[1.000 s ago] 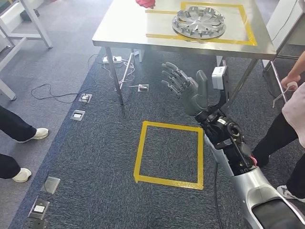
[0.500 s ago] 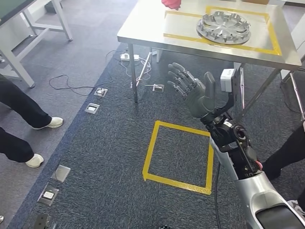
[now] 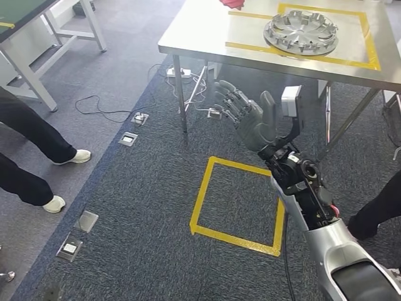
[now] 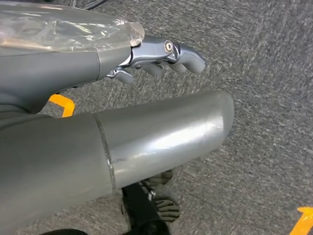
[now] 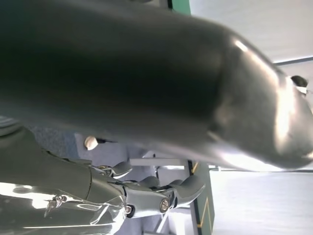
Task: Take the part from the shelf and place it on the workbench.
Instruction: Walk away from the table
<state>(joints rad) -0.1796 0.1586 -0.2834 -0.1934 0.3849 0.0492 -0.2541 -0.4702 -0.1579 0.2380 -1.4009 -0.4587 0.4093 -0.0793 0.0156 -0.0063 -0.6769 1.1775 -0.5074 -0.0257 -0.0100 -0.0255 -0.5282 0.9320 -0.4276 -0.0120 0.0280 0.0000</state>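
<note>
The part, a round silver wheel cover (image 3: 301, 31), lies on the steel workbench (image 3: 213, 31) inside a yellow tape rectangle. My right hand (image 3: 248, 116) is raised in front of me, below and short of the bench's front edge. Its fingers are spread and it holds nothing. In the right wrist view the right hand (image 5: 147, 98) has its fingers (image 5: 162, 193) stretched out with nothing between them. My left hand (image 4: 110, 137) hangs over the grey carpet, fingers (image 4: 173, 51) extended and empty.
A yellow tape square (image 3: 236, 200) marks the carpet before the bench. A person's legs and white shoes (image 3: 33, 144) are at the left, another person's dark leg (image 3: 378, 210) at the right. Floor sockets (image 3: 128, 138), cables (image 3: 104, 110) and a second table (image 3: 28, 56) lie left.
The whole picture has shifted as the camera turned: bench and floor square now sit further right. The person at the right has mostly left the picture. My right hand stays raised and empty.
</note>
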